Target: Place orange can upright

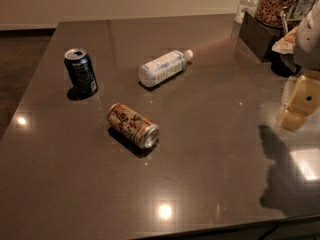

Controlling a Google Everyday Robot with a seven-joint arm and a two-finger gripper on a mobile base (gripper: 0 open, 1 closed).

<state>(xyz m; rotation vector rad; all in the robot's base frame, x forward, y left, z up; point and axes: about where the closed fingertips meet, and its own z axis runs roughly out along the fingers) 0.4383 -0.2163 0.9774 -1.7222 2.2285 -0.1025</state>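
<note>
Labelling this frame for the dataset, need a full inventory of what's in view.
orange can: 1, orange-tan with silver ends, lying on its side, centre-left of the table
blue can: 1, dark blue, upright, left side
plastic bottle: 1, clear with a white cap, on its side, behind the orange can
snack jar: 1, clear with brownish contents, far right corner
table: 1, dark brown, glossy
gripper: 1, pale yellow and white, right edge, above the table, far from the orange can
</note>
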